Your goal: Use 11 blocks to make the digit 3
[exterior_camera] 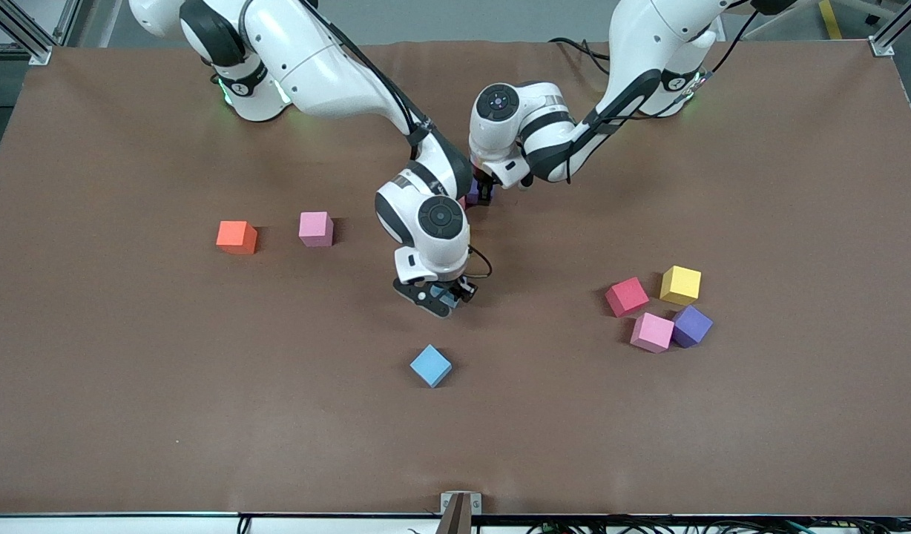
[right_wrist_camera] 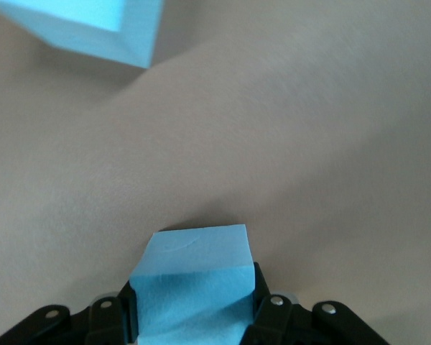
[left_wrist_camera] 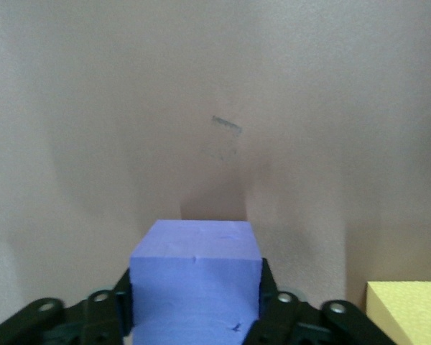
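My right gripper (exterior_camera: 442,298) is shut on a blue block (right_wrist_camera: 194,287) and holds it low over the middle of the table. A second blue block (exterior_camera: 431,366) lies on the table nearer the front camera and shows in the right wrist view (right_wrist_camera: 93,29). My left gripper (exterior_camera: 481,193) is shut on a purple block (left_wrist_camera: 196,287), low over the table beside the right arm's wrist. A yellowish block's corner (left_wrist_camera: 406,313) shows next to it. A red (exterior_camera: 627,297), a yellow (exterior_camera: 681,285), a pink (exterior_camera: 652,331) and a purple block (exterior_camera: 691,325) cluster toward the left arm's end. Another pink block (exterior_camera: 316,228) lies toward the right arm's end.
An orange cube (exterior_camera: 237,237) sits beside the pink block toward the right arm's end. The right arm's wrist hides the table just beside the left gripper. A small scuff mark (left_wrist_camera: 226,126) is on the brown table cover (exterior_camera: 129,371).
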Motion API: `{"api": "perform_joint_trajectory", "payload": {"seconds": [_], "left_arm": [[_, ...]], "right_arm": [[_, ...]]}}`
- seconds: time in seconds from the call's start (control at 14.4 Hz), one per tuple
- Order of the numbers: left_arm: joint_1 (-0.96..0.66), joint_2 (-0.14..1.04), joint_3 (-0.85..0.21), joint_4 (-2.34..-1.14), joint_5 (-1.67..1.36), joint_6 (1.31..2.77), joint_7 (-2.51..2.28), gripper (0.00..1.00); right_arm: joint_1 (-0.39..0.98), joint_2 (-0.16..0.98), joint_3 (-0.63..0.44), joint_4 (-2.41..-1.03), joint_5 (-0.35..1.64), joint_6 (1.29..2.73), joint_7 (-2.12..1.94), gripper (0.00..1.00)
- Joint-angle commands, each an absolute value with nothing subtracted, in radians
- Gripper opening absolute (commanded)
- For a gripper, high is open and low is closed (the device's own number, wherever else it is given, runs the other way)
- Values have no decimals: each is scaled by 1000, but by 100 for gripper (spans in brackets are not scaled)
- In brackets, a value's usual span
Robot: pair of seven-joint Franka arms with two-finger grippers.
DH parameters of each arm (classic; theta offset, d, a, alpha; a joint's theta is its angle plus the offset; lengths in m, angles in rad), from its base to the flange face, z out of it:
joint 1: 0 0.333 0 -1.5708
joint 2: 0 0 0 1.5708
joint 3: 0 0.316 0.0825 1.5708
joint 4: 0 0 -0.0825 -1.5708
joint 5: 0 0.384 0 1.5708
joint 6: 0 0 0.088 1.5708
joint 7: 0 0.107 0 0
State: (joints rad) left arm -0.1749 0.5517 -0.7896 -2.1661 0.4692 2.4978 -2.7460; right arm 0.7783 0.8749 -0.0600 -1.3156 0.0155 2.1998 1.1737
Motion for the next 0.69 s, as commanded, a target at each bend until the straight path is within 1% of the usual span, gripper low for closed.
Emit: {"api": "perform_joint_trajectory", "payload": {"seconds": [0.0, 0.28, 0.49, 0.56, 0.62], "left_arm": [[-177, 540, -785, -2146, 488, 2482, -2850, 100], [-161, 503, -790, -2144, 483, 2393, -2836, 100], [-123, 447, -801, -2143, 479, 2335, -2795, 100], [-85, 431, -828, -2143, 477, 2326, -2774, 100], [-16, 422, -877, -2143, 477, 2310, -2737, 100]], "right_arm": [[747, 828, -52, -1364, 8, 2192, 970, 3], [735, 772, -51, -1451, 9, 2209, 856, 3], [736, 691, -46, -1578, 14, 2268, 833, 3], [738, 655, -46, -1638, 14, 2304, 831, 3], [742, 626, -46, -1690, 14, 2331, 831, 3]]}}
